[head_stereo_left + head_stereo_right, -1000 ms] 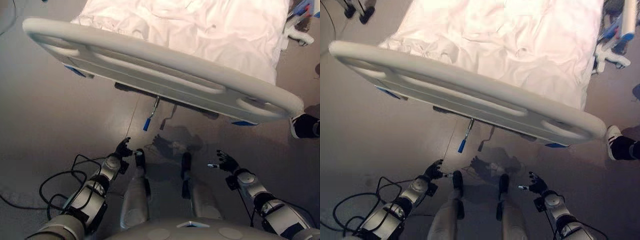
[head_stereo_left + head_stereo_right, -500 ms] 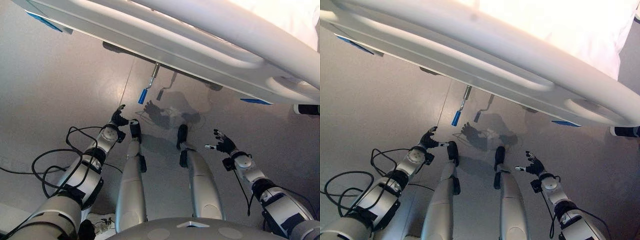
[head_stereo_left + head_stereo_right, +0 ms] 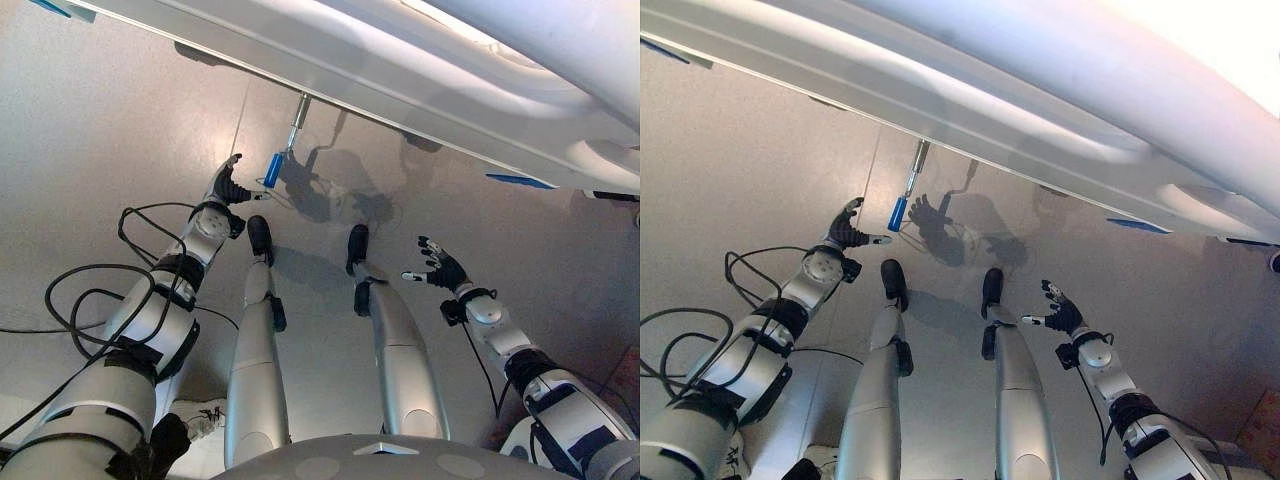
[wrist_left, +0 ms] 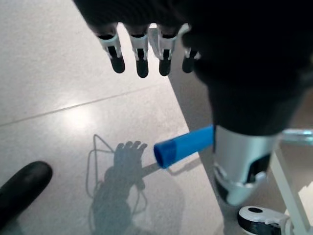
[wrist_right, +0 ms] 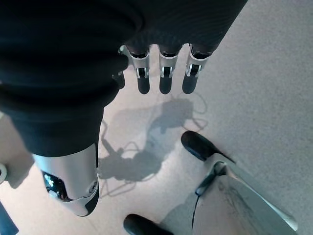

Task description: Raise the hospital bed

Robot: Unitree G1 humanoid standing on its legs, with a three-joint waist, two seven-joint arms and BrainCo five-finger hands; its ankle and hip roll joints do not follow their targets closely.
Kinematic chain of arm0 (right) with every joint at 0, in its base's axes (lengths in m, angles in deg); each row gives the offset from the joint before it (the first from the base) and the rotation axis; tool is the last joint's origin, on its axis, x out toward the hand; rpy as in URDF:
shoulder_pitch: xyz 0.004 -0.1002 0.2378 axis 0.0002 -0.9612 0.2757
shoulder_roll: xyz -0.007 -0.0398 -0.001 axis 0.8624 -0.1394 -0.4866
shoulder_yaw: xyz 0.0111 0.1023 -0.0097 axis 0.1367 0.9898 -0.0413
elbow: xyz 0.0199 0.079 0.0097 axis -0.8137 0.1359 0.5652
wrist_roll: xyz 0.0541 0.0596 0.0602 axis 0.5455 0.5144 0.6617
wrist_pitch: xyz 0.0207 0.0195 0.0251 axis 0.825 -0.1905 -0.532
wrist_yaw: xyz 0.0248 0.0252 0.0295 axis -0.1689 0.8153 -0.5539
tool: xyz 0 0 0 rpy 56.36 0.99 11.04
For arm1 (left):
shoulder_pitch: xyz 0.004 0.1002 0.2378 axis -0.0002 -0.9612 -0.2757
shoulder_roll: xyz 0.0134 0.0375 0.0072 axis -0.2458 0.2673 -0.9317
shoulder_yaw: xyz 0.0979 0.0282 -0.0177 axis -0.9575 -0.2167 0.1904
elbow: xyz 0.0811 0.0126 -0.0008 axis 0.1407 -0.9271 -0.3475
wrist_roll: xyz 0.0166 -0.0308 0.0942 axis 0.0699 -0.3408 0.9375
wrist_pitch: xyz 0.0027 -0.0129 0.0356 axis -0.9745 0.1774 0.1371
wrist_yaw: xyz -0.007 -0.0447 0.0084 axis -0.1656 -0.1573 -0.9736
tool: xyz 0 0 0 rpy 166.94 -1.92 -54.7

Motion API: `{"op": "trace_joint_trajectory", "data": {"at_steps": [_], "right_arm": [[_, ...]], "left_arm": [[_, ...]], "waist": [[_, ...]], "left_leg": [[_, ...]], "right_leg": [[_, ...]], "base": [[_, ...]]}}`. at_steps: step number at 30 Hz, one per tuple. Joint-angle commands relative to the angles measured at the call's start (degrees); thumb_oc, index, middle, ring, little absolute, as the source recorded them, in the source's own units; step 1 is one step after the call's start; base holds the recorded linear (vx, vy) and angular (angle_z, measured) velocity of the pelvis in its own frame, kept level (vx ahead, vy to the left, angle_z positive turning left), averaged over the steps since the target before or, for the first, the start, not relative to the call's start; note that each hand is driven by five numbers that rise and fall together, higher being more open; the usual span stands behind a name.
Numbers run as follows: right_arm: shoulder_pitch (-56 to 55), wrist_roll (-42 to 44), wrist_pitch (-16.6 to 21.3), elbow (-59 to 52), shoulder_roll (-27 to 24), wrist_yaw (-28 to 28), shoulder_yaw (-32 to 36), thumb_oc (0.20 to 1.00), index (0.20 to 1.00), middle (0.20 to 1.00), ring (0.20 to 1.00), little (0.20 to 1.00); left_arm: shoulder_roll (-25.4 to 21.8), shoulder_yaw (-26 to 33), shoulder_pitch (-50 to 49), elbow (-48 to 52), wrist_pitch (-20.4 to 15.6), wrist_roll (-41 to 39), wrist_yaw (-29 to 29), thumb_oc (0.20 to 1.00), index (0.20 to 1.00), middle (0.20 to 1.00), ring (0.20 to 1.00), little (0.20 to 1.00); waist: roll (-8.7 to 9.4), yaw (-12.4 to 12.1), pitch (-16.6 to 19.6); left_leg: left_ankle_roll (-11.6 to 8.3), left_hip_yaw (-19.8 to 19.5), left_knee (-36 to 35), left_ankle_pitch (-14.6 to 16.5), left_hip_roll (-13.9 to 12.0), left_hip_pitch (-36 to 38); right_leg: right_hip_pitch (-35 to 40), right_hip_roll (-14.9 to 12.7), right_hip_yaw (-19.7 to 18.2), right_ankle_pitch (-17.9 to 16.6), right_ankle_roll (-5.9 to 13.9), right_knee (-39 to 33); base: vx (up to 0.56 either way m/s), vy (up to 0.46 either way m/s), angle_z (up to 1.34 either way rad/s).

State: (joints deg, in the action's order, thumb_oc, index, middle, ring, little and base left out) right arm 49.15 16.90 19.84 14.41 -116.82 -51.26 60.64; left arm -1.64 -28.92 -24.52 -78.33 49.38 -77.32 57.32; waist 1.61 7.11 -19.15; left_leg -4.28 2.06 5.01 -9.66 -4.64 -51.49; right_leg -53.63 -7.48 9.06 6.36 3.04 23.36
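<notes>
The hospital bed's white footboard (image 3: 450,90) spans the far side of the scene. Under it hangs a metal crank with a blue grip (image 3: 272,170). My left hand (image 3: 225,187) is stretched out low, just left of that grip, fingers straight and open. In the left wrist view the blue grip (image 4: 183,146) lies past the thumb (image 4: 239,166) and below the fingers (image 4: 142,58), with nothing clasped. My right hand (image 3: 438,268) hovers open over the floor at the right, away from the crank, and its fingers (image 5: 164,73) are spread.
Grey tiled floor (image 3: 120,110) runs beneath the bed. Blue tags (image 3: 515,180) mark the footboard's lower edge. A bed caster wheel (image 4: 259,218) shows in the left wrist view near the crank.
The camera has dipped, so the footboard now sits higher in view. My left hand has reached forward until it is beside the blue grip. The right hand has stayed about where it was.
</notes>
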Motion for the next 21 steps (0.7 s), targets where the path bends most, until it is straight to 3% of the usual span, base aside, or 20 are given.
{"op": "trace_joint_trajectory", "data": {"at_steps": [1, 21], "right_arm": [[-2.83, 1.94, 2.01, -3.36, -2.6, 0.12, -0.34, 1.0, 1.0, 1.0, 1.0, 1.0], [-1.53, 0.11, 2.82, -5.15, -3.91, -0.21, -3.25, 1.0, 1.0, 1.0, 1.0, 1.0]], "left_arm": [[-1.05, 0.86, 1.75, -0.91, -2.01, -0.95, 1.47, 1.0, 1.0, 1.0, 1.0, 1.0], [-2.05, -1.1, 6.3, -1.98, -1.24, 0.15, 1.63, 1.0, 1.0, 1.0, 1.0, 1.0]], "waist": [[1.33, -0.39, -0.55], [0.83, -0.06, -1.02]], "left_leg": [[1.2, -0.39, 7.1, 8.74, 1.47, 1.51], [1.15, -0.53, 7.24, 8.49, 1.41, -1.42]], "right_leg": [[2.62, 1.93, -3.42, -11.91, 3.83, -13.45], [-0.84, 1.76, -3.86, -12.1, 4.03, -12.85]], "base": [[0.0, 0.0, 0.0], [0.0, 0.0, 0.0]]}}
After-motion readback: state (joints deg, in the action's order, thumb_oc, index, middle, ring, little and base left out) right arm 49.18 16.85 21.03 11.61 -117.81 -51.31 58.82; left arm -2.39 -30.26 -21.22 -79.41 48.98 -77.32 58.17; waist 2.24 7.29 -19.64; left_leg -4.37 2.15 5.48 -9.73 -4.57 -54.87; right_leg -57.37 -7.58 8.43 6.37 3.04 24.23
